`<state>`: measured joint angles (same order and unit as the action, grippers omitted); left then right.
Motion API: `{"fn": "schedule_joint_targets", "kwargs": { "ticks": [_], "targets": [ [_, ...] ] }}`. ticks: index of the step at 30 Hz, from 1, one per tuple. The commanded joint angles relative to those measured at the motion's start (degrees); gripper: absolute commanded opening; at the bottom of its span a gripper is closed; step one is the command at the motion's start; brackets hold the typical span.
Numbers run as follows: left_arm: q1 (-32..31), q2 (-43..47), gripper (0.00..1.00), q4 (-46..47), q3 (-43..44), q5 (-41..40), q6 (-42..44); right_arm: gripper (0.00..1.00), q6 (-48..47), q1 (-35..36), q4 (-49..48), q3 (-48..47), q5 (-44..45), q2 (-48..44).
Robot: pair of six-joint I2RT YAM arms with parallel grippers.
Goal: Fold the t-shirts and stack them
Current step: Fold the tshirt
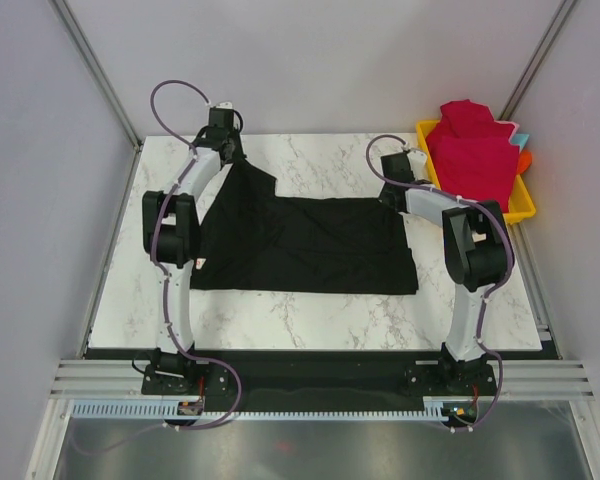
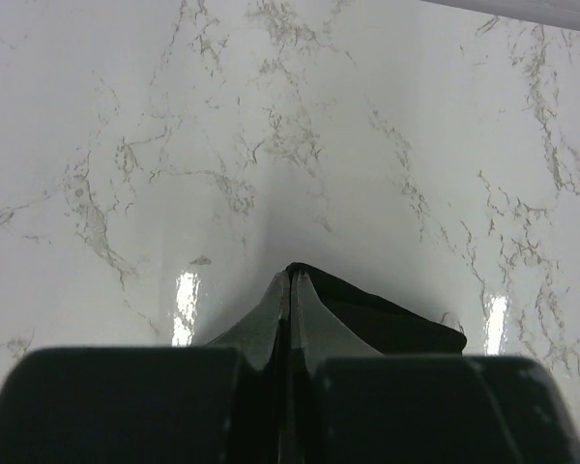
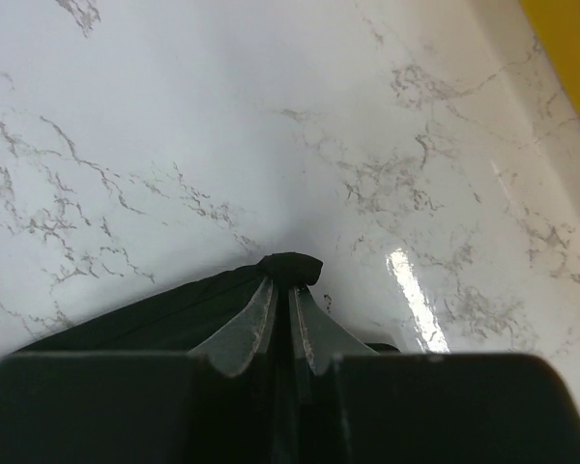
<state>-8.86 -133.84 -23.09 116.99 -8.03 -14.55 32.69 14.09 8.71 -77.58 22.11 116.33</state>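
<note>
The black t-shirt (image 1: pixel 310 245) is spread across the middle of the counter (image 1: pixel 310 165), with its far left corner drawn up into a peak. The left fingers (image 2: pixel 282 295) are pressed fully together on that corner. The right fingers (image 3: pixel 275 295) are nearly closed, with a small bunch of the far right corner pinched at their tips. The crimson t-shirts (image 1: pixel 475 150) are heaped in the yellow tray (image 1: pixel 423 127) at the far right. The cloth is judged light, limp and thin: no shape will be kept, and sagging between the two holds is to be expected. Hold is best taken at corners or hems, pinched deep enough that the fabric cannot slide out, and the two corners are best moved together.
</note>
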Motion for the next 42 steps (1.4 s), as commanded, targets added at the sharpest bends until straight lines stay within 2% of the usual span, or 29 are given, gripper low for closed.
{"fn": "schedule_joint_targets", "kwargs": {
  "ticks": [1,9,21,36,42],
  "targets": [
    [0.0,6.6,0.02,5.7,-4.1,-1.1,3.0,0.14,-0.9,-0.2,-0.5,1.0,2.7,-5.4],
    [0.0,12.2,0.02,7.8,-10.1,-0.7,4.3,0.14,-1.4,-0.3,-0.9,3.0,2.4,-7.4],
    [-0.5,23.1,0.02,12.1,-24.6,0.9,4.4,0.18,-1.0,-0.2,-2.1,9.4,1.4,-15.2],
    [-4.8,38.9,0.02,11.1,-39.9,-5.0,6.7,0.19,-1.0,0.6,-3.7,18.3,-3.2,-21.8],
    [-5.1,44.5,0.02,7.1,-43.9,-6.4,5.5,0.19,-1.7,1.5,-3.8,21.1,-3.1,-24.3]
  ]
}}
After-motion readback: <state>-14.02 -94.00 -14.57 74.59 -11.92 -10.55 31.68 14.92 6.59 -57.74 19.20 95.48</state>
